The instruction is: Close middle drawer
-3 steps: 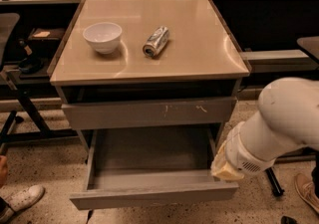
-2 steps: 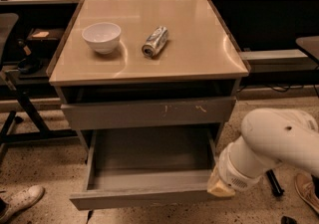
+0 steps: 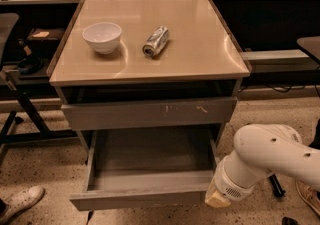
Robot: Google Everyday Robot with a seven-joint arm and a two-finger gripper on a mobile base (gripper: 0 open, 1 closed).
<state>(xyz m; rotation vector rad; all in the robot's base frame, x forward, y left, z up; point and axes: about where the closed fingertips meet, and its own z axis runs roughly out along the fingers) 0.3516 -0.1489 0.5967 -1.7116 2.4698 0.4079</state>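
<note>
Grey and pulled well out of the cabinet, the middle drawer (image 3: 142, 196) stands just as open as it did a second ago, its bare box interior facing up below the scratched front (image 3: 150, 113) of the drawer above. What has changed is the arm: its white wrist has sunk lower and swung forward, so the gripper (image 3: 218, 199) now sits at the right end of the drawer's flat front, at or just beside its corner; whether it touches is not clear. Whether the gripper is spread or pressed together cannot be told, as only its tan tip shows under the wrist. For the task this looks like the end of the approach, with the push itself not yet begun, and the likely next need is a straight shove into the cabinet without sliding off that corner. On the tabletop (image 3: 200, 44) a white bowl (image 3: 102, 37) and a silver can (image 3: 155, 42) lying on its side are unmoved. No brand, label or writing can be read, not even on the can.
</note>
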